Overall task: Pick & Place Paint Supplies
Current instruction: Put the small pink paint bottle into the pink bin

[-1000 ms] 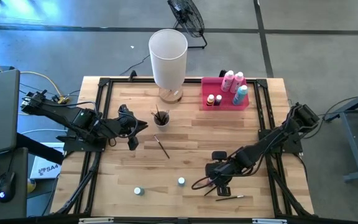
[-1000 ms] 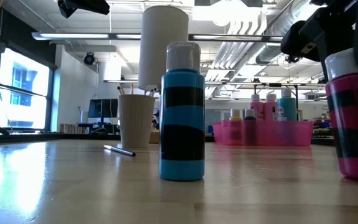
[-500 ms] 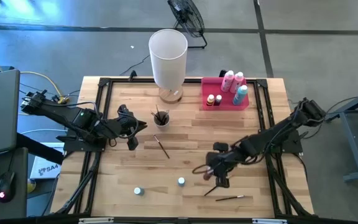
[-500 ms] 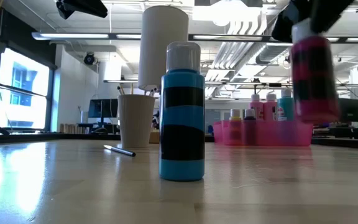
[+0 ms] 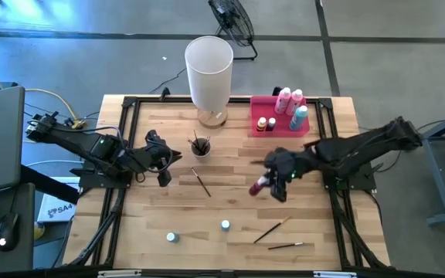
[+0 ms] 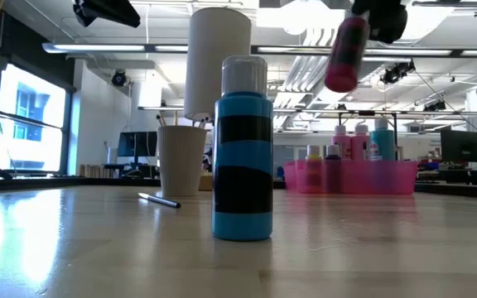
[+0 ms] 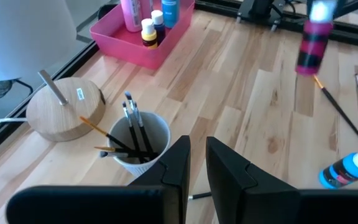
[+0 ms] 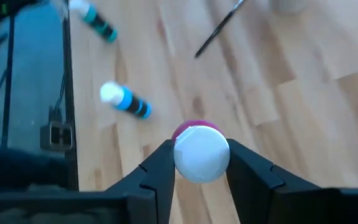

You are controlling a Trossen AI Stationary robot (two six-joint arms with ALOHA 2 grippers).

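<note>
Right gripper (image 5: 275,184) pinching pink bottle (image 5: 260,185) by its cap, lifted mid-table; left gripper (image 5: 165,164) slightly open near brush cup (image 5: 200,146).

The high view looks down at a slant on the whole wooden table (image 5: 230,166), taking in both arms from well above. The low view sits at table-top height, very near a teal paint bottle (image 6: 243,149), and faces level across the boards to the pink tray (image 6: 350,176) and the room behind. The left wrist view looks forward and down past its own fingers (image 7: 173,171) over the brush cup (image 7: 138,140) toward the same tray (image 7: 145,46). The right wrist view looks almost straight down at the boards, close over a white-capped pink bottle (image 8: 201,152). All four share the table top
</note>
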